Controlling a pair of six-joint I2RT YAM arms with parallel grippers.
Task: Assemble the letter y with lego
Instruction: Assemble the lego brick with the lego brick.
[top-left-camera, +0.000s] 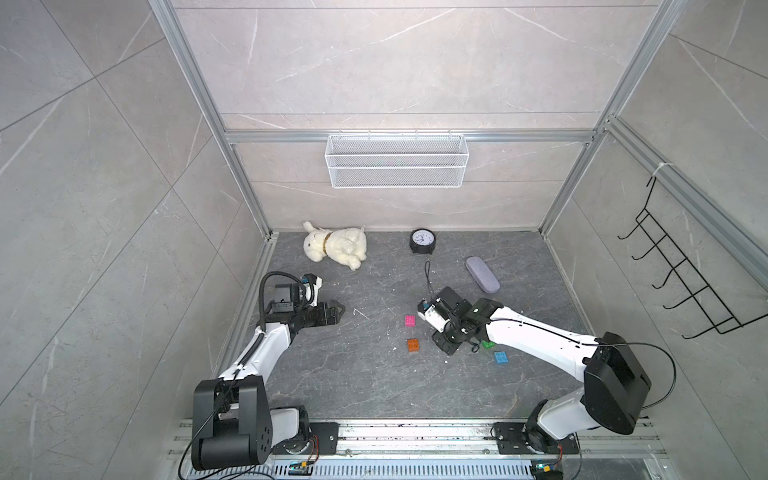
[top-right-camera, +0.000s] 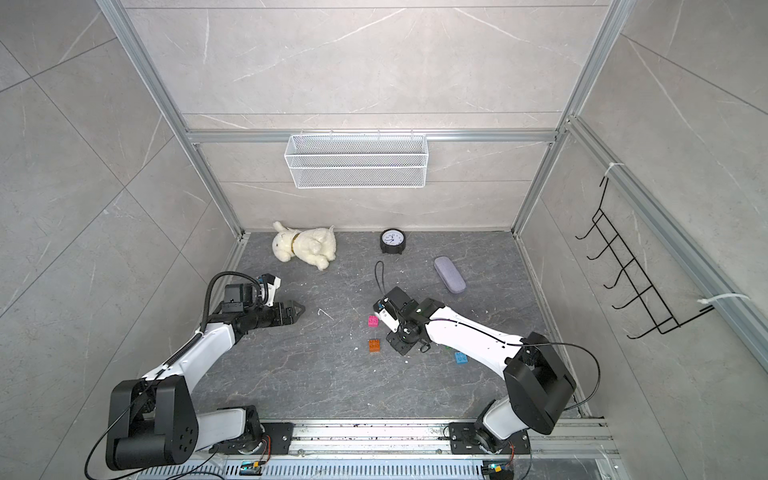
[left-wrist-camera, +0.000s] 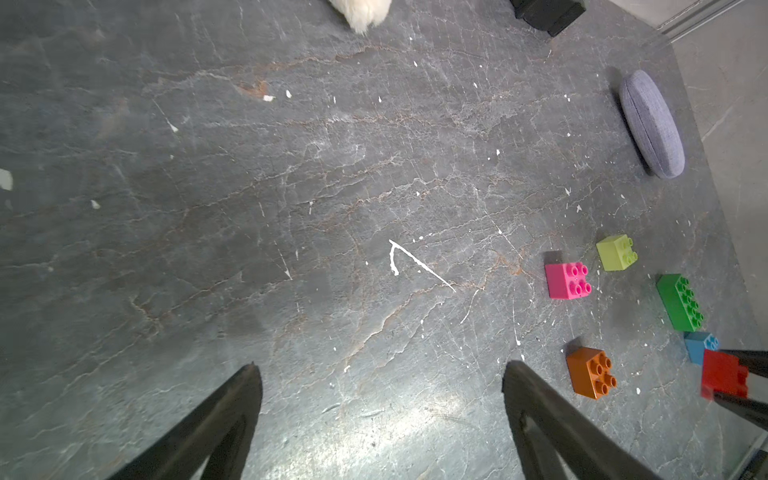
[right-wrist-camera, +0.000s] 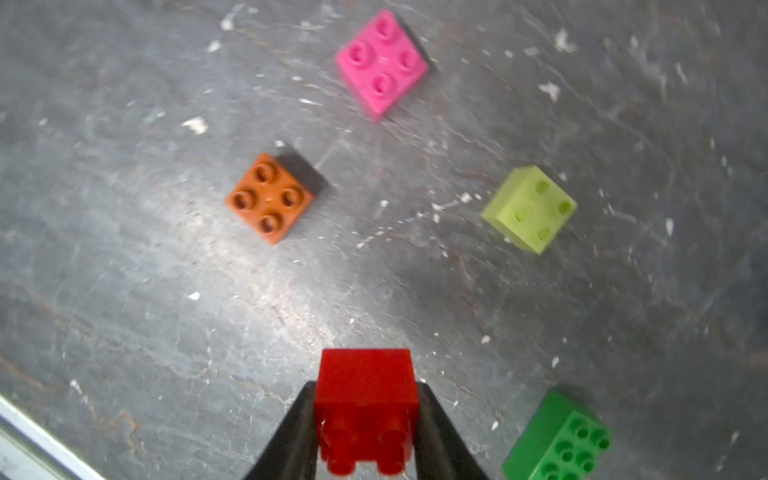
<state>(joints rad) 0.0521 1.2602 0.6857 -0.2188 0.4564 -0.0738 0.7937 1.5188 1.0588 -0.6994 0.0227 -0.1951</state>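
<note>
My right gripper (right-wrist-camera: 366, 388) pinches the red brick (right-wrist-camera: 365, 368); ahead, the orange brick (right-wrist-camera: 270, 197), pink brick (right-wrist-camera: 382, 62) and yellow-green brick (right-wrist-camera: 530, 208) sit well apart on open table (right-wrist-camera: 124, 299); the green brick (right-wrist-camera: 559, 440) lies near, to one side; a pale edge (right-wrist-camera: 25, 436) runs behind. My left gripper (left-wrist-camera: 381, 368) spreads wide over bare table; its wrist view shows the blue brick (left-wrist-camera: 702, 345) at the green brick's end, which the right wrist view misses.

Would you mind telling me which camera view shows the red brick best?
The right wrist view: the red brick sits large and close, clamped in the right hand, studs visible. The left wrist view shows the brick small near its edge. In both top views the right arm hides it.
</note>
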